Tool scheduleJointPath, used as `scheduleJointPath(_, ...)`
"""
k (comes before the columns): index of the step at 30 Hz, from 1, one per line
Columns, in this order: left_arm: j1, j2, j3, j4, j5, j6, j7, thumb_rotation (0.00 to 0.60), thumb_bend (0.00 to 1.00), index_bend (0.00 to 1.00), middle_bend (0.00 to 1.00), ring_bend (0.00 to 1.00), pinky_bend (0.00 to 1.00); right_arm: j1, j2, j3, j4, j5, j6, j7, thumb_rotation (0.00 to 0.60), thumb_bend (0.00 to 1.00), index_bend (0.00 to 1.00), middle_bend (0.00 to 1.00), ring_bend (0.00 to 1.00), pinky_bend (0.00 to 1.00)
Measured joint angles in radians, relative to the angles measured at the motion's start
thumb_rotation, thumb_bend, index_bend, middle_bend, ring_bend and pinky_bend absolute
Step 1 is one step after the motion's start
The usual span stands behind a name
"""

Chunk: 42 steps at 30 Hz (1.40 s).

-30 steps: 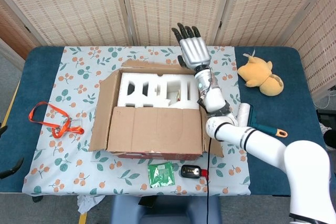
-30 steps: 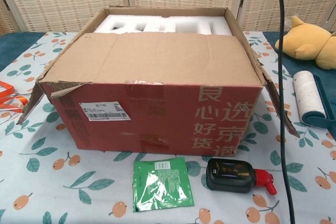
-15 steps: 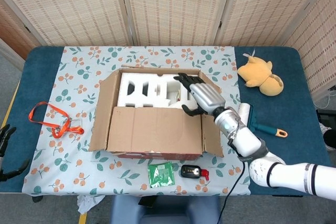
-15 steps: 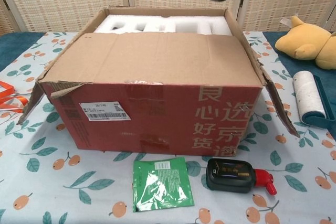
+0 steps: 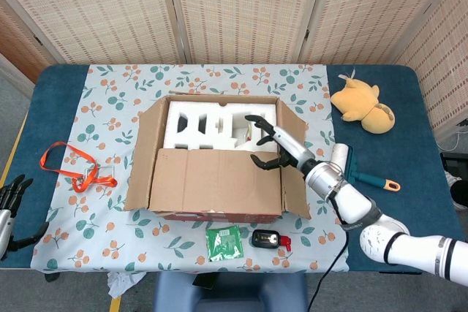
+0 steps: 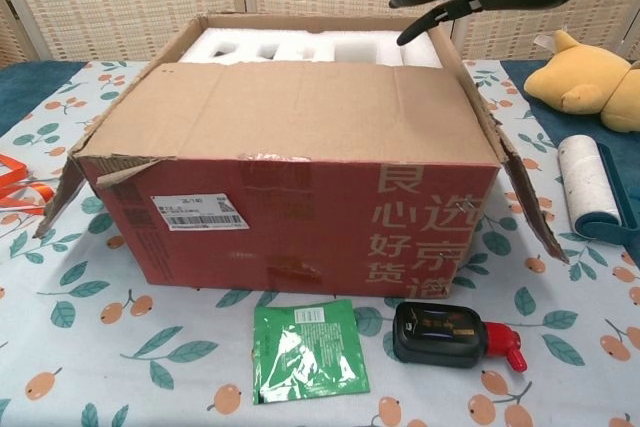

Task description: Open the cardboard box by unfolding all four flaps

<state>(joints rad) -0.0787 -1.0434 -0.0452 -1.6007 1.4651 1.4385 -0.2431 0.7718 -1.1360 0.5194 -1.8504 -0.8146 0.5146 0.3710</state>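
The cardboard box sits mid-desk. Its left, right and far flaps are folded out, but the near flap lies flat across the opening, so one flap seems left. The right hand hovers above the box's right side, fingers spread, holding nothing. The left hand hangs off the desk's left edge, empty, fingers apart.

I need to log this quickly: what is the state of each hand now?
Left hand: open, holding nothing, at the table's left edge.
Right hand: open, fingers spread above the cardboard box, holding nothing.
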Motion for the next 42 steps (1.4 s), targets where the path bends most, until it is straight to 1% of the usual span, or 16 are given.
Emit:
scheduleJointPath(3, -0.002, 0.003, 0.002, 0.005, 0.003, -0.007, -0.016, 0.600, 0.35, 0.00, 0.00, 0.00, 0.00, -0.010, -0.035, 0.014, 0.049, -0.052, -0.023, 0.048, 0.600, 0.51, 0.00, 0.00, 0.00, 0.26)
scheduleJointPath(8, -0.003, 0.006, 0.003, 0.008, 0.005, -0.008, -0.026, 0.600, 0.35, 0.00, 0.00, 0.00, 0.00, -0.002, -0.075, 0.018, 0.105, -0.101, -0.046, 0.094, 0.600, 0.51, 0.00, 0.00, 0.00, 0.26)
scheduleJointPath(14, -0.003, 0.007, 0.002, 0.011, 0.004, -0.005, -0.037, 0.600, 0.35, 0.00, 0.00, 0.00, 0.00, 0.019, -0.103, 0.005, 0.147, -0.128, -0.064, 0.125, 0.600, 0.51, 0.00, 0.00, 0.00, 0.26)
scheduleJointPath(21, -0.004, 0.006, 0.003, 0.011, 0.006, -0.006, -0.035, 0.600, 0.35, 0.00, 0.00, 0.00, 0.00, 0.026, -0.114, -0.013, 0.161, -0.146, -0.077, 0.161, 0.600, 0.51, 0.00, 0.00, 0.00, 0.26)
scheduleJointPath(24, -0.003, 0.005, 0.003, 0.010, 0.006, -0.004, -0.034, 0.600, 0.35, 0.00, 0.00, 0.00, 0.00, 0.025, -0.115, -0.015, 0.162, -0.154, -0.082, 0.179, 0.600, 0.51, 0.00, 0.00, 0.00, 0.28)
scheduleJointPath(31, -0.007, 0.005, 0.003, 0.014, 0.001, -0.014, -0.027, 0.600, 0.35, 0.00, 0.00, 0.00, 0.00, 0.008, -0.104, -0.022, 0.132, -0.171, -0.071, 0.206, 0.600, 0.51, 0.00, 0.00, 0.00, 0.37)
scheduleJointPath(35, -0.007, 0.002, 0.002, 0.008, 0.001, -0.008, -0.017, 0.600, 0.35, 0.00, 0.00, 0.00, 0.00, -0.006, -0.083, -0.020, 0.106, -0.184, -0.067, 0.228, 0.600, 0.51, 0.00, 0.00, 0.00, 0.38)
scheduleJointPath(42, -0.007, -0.005, 0.005, -0.005, 0.013, 0.002, 0.019, 0.600, 0.35, 0.00, 0.00, 0.00, 0.00, -0.045, -0.030, 0.008, 0.034, -0.219, -0.034, 0.265, 0.600, 0.51, 0.00, 0.00, 0.00, 0.38)
